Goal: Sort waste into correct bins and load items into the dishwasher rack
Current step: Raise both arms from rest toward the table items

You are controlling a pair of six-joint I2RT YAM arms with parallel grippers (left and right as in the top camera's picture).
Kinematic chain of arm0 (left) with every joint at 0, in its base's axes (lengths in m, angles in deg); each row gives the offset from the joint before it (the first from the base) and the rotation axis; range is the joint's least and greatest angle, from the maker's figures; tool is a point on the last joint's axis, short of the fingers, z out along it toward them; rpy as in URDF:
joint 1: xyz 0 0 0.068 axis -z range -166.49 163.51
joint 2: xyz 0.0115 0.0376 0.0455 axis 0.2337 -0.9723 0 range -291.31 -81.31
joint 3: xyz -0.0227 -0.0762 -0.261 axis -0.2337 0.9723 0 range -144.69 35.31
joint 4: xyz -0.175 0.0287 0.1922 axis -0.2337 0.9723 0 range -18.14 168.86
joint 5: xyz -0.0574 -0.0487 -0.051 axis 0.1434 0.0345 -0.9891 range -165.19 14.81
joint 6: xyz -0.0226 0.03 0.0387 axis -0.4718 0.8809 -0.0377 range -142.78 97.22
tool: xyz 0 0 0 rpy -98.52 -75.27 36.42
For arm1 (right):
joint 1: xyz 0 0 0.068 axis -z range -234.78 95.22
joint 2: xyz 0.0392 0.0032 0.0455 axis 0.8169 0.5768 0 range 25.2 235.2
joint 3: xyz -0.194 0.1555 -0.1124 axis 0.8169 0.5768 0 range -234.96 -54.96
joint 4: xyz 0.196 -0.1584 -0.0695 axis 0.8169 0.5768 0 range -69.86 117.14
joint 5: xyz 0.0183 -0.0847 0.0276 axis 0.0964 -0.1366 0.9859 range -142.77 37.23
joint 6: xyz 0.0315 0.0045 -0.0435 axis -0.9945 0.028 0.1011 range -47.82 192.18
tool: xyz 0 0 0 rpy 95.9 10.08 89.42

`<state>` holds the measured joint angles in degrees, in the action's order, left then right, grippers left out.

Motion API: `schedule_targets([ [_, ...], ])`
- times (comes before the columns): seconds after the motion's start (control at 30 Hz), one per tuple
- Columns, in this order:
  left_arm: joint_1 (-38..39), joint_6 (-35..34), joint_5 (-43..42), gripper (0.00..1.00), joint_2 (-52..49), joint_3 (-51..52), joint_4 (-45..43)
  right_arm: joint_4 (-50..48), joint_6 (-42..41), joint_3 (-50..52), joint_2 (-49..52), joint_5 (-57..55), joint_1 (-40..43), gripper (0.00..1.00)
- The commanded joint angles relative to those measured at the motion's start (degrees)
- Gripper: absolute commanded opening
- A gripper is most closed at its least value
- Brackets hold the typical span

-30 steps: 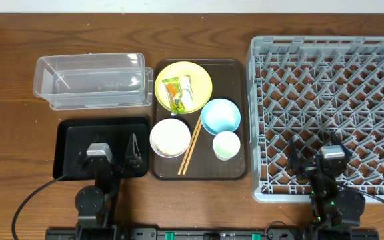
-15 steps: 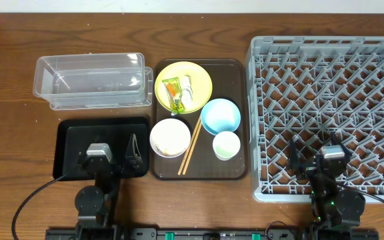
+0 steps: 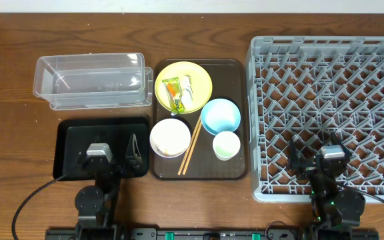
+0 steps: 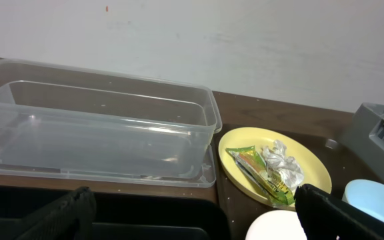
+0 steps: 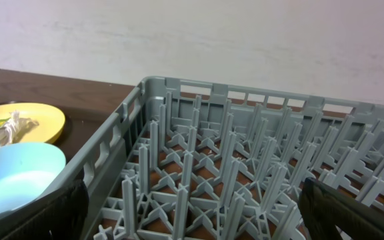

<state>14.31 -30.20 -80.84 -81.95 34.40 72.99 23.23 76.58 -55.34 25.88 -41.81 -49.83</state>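
Observation:
On a brown serving tray (image 3: 237, 167) sit a yellow plate (image 3: 202, 78) with the snack wrapper (image 3: 173, 95) and crumpled paper (image 3: 189, 90), a light blue bowl (image 3: 220, 115), a white bowl (image 3: 170, 137), a white cup (image 3: 227, 145) and chopsticks (image 3: 191, 147). Loose rice does not show clearly. My left gripper (image 3: 109, 157) is open and empty over the black tray (image 3: 69, 133), in front of the clear tub (image 3: 89, 80). My right gripper (image 3: 315, 159) is open and empty over the near edge of the grey rack (image 3: 325, 80).
The left wrist view shows the tub (image 4: 99, 127), plate (image 4: 312, 167), wrapper (image 4: 259, 170) and white bowl rim (image 4: 275, 230) ahead. The right wrist view shows rack pegs (image 5: 245, 167) and the blue bowl (image 5: 15, 177) at left. Cables trail at the table's front edge.

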Motion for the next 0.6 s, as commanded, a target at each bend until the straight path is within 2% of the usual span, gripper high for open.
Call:
schedule_targets([
  [0.0,-0.24,0.96,-1.40,0.98,0.31,0.68,2.27,0.15,-0.72,0.07,-0.37,0.68,-1.60,0.99],
  [0.3,-0.24,0.94,-1.25,0.98,0.31,0.68,2.27,0.13,-1.03,0.07,-0.37,0.66,-1.60,0.99],
  [0.57,-0.24,-1.44,-1.16,0.98,-0.07,0.42,2.54,0.22,-6.19,-0.07,-0.35,-4.52,-1.60,0.99],
])
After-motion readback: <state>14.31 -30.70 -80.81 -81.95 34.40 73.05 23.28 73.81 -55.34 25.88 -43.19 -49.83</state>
